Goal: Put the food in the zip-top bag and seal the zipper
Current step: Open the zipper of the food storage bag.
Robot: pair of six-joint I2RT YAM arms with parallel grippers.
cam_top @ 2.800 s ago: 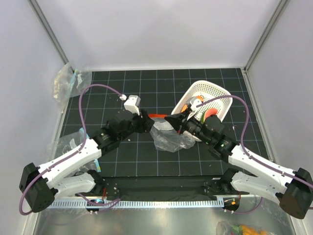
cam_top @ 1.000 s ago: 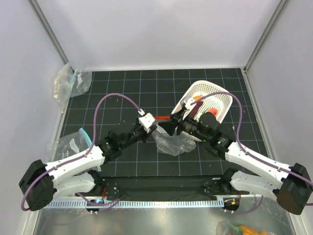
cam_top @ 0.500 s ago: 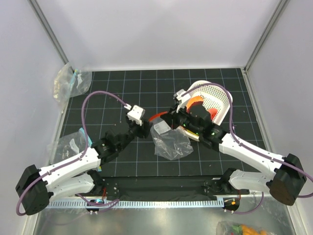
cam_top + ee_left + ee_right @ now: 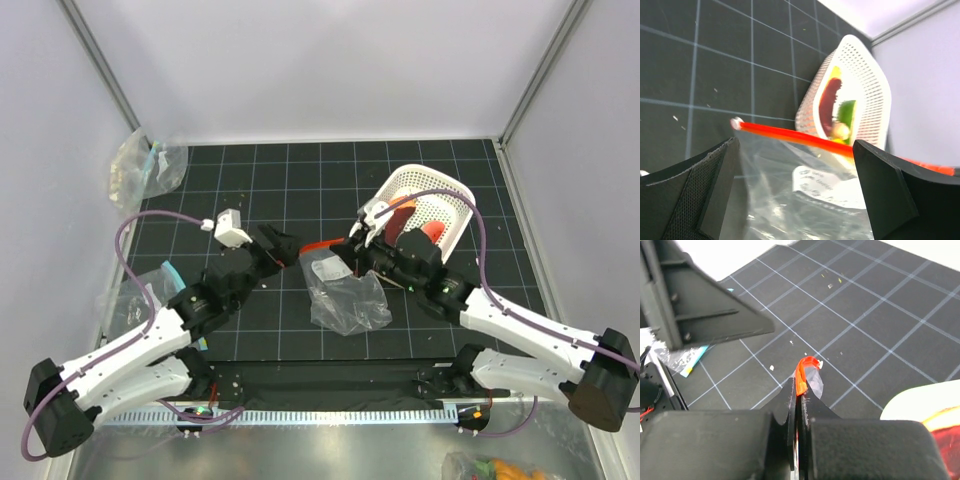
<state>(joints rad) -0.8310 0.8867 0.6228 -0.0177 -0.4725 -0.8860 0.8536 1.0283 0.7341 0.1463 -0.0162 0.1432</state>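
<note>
Step in hand, I am judging: holding mouth of zip-top bag (image 4: 346, 298) ready for loading.
Right gripper (image 4: 796, 390) pressing together, pinching end of zipper (image 4: 801, 374).
Left gripper (image 4: 281, 244) standing spread wide, gripping nothing; zipper lying just ahead.
Food (image 4: 828, 100) sitting in white basket (image 4: 875, 95), beside bag; none showing inside bag.
Next move probably calling for left gripper taking opposite lip and parting it gently, film being thin.
White label (image 4: 825, 182) showing on bag, print too small for reading.
</note>
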